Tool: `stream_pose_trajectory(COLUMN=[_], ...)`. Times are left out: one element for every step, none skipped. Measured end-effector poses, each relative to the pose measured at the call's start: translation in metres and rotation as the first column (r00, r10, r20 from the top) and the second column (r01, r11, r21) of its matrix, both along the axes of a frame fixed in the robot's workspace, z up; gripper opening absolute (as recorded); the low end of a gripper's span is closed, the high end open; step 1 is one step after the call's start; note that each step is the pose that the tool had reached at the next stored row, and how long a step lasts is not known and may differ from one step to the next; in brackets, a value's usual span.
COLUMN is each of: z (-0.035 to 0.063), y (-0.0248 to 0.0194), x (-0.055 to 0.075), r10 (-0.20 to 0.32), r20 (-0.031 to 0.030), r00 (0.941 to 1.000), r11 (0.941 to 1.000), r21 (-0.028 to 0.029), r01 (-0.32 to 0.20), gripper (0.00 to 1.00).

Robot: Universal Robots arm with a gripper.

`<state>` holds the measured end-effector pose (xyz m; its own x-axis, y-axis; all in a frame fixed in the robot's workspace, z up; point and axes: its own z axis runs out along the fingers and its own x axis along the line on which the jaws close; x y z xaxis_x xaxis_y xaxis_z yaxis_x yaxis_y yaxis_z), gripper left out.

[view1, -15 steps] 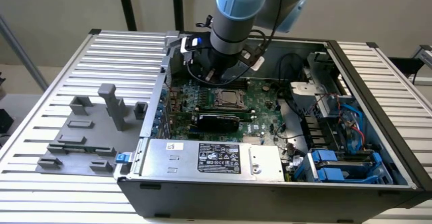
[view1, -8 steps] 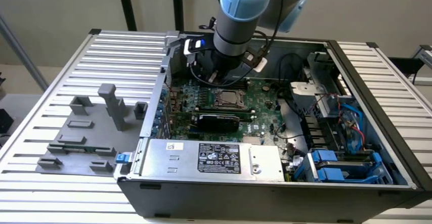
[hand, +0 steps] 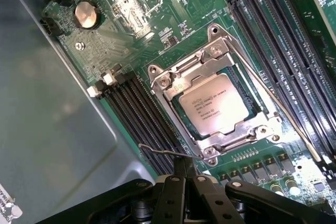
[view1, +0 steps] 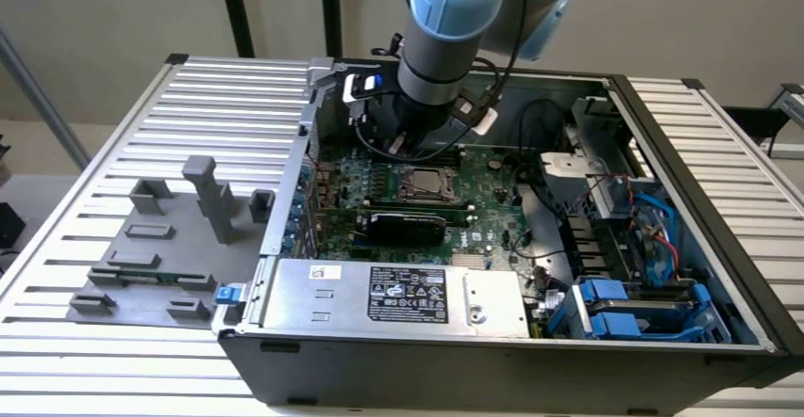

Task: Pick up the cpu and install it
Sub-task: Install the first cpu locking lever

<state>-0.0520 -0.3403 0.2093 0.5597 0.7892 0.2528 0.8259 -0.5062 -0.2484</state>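
I see the cpu (hand: 213, 104) seated in its socket frame (hand: 169, 84), memory slots (hand: 142, 114) flanking it; my gripper (hand: 185, 174) hangs clenched and empty beside a thin wire lever (hand: 163, 151).

Pale-blue-capped grey arm (view1: 442, 31); black cables, black gripper (hand: 185, 182)
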Motion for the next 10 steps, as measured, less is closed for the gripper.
stream_pose_trajectory(z=[-0.0002, -0.0004, -0.0005, -0.0008, -0.0010, -0.0013, -0.0016, -0.0020, -0.0023, -0.0026], y=[0.0002, 0.0005, 0.0009, 0.0014, 0.0021, 0.0028, 0.0036, 0.0042, 0.0045, 0.0047], x=[0.0005, 0.0010, 0.0014, 0.0020, 0.0025, 0.0031, 0.0038, 0.0047, 0.0058, 0.0068], r10=[0.000, 0.000, 0.000, 0.000, 0.000, 0.000, 0.000, 0.000, 0.000, 0.000], r20=[0.0001, 0.0000, 0.0000, 0.0001, 0.0001, 0.0000, -0.0001, 0.0000, 0.0000, 0.0000], r00=[1.0000, 1.0000, 1.0000, 1.0000, 1.0000, 1.0000, 1.0000, 1.0000, 1.0000, 1.0000], r11=[1.0000, 1.0000, 1.0000, 1.0000, 0.9999, 0.9999, 0.9999, 0.9999, 0.9999, 0.9998], r21=[-0.0013, -0.0036, -0.0063, -0.0086, -0.0109, -0.0128, -0.0142, -0.0154, -0.0172, -0.0198], r01=[0.000, 0.000, 0.000, 0.000, 0.000, 0.000, 0.000, 0.000, 0.000, 0.000], gripper=[0.11, 0.11, 0.11, 0.11, 0.11, 0.11, 0.11, 0.11, 0.11, 0.11])
